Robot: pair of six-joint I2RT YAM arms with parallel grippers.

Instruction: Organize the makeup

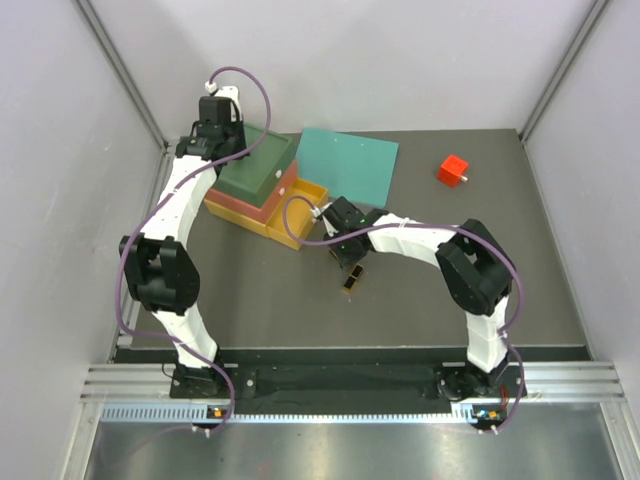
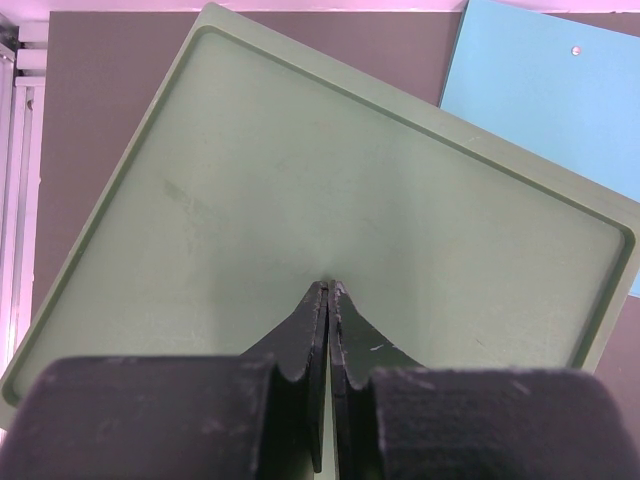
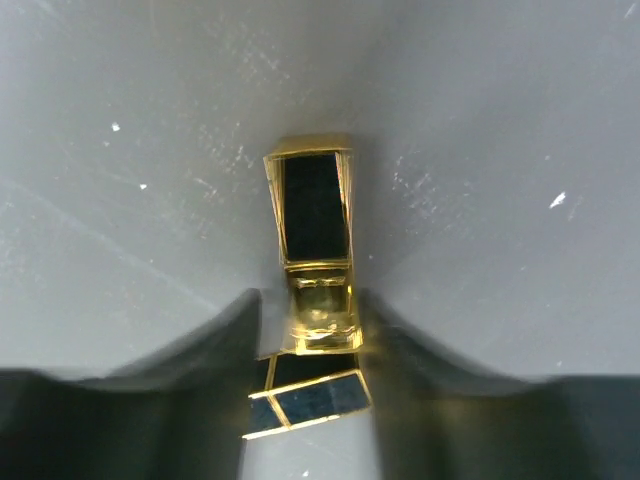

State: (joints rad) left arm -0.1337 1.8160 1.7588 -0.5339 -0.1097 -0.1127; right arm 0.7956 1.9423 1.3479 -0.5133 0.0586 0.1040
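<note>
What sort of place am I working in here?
Most likely a lab robot test cell: plain white walls box in a dark table, the left arm and right arm mount at an aluminium rail, plus a red cube.

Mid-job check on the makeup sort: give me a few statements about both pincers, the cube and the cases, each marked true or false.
1. The left pincer is shut over the green tray. True.
2. The red cube sits on the teal mat. False: it stands on the table, apart from the mat.
3. The right pincer is empty. False: a black-and-gold case sits between its fingers.
4. A second black-and-gold case lies near the right pincer. True.
</note>
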